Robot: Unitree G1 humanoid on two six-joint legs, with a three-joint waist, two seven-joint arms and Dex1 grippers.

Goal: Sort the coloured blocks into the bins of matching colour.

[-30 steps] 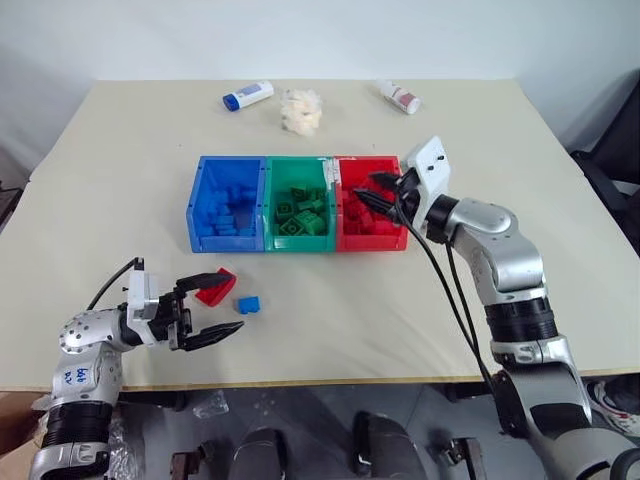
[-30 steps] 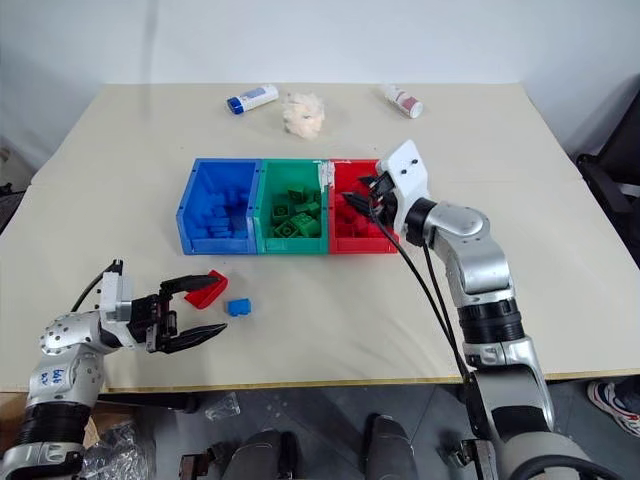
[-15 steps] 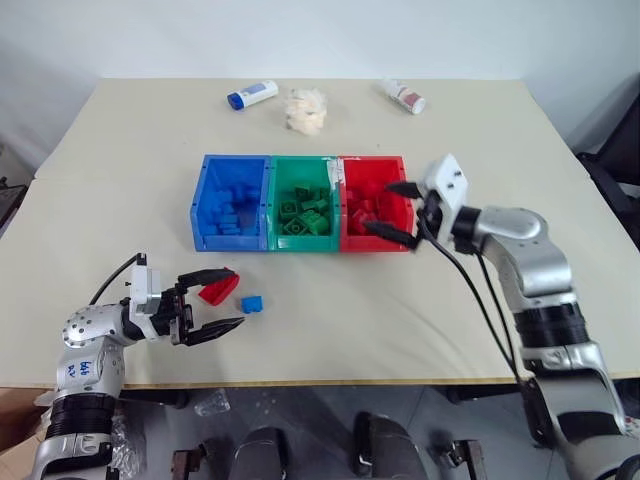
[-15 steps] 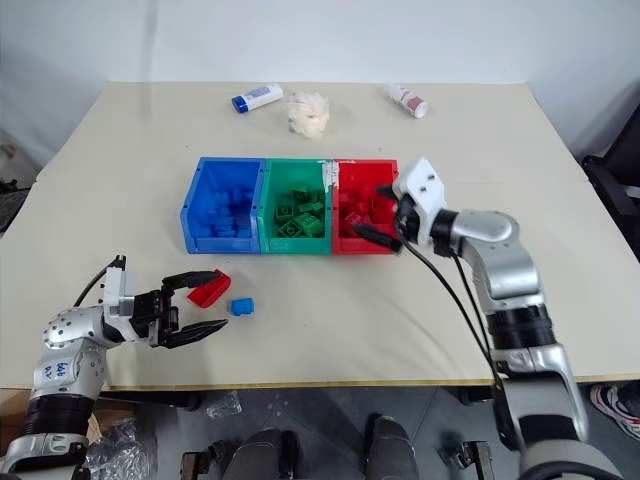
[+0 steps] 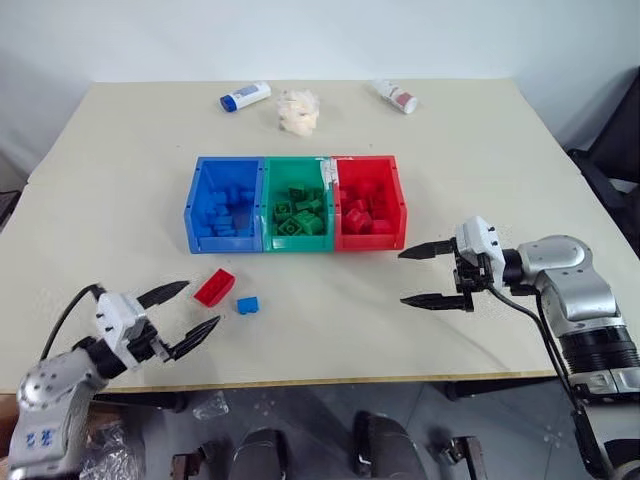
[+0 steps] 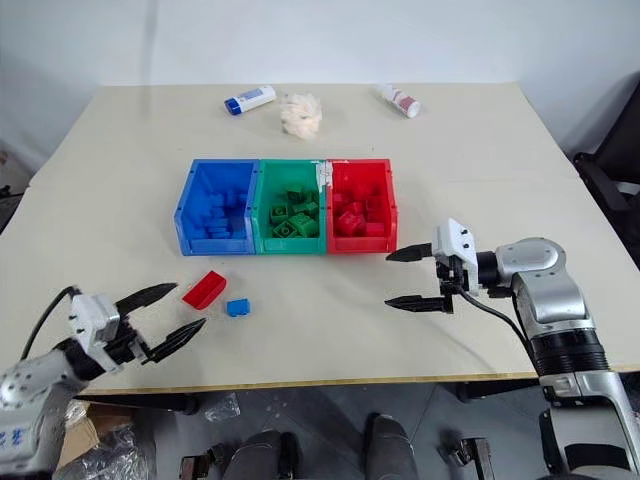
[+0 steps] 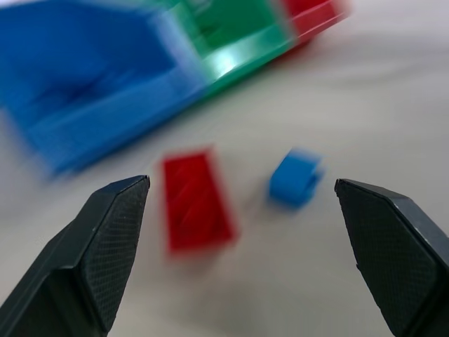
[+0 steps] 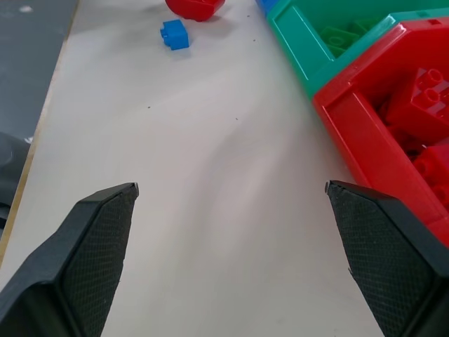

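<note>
While left claw (image 5: 180, 312) gapes | red block (image 5: 214, 287), blue block (image 5: 247, 304) just beyond, untouched

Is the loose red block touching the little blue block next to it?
Apart. The left eye view shows bare table between the red block and the blue block.

Even, bright overhead light falls on the pale worktop (image 5: 500, 150); shadows beneath the bins (image 5: 296, 204) are soft and short. Both eye views are sharp except for the blurred left arm. The left wrist view is streaked with motion blur, smearing the red block (image 7: 198, 201) and blue block (image 7: 295, 178). The right wrist view is crisp.
</note>
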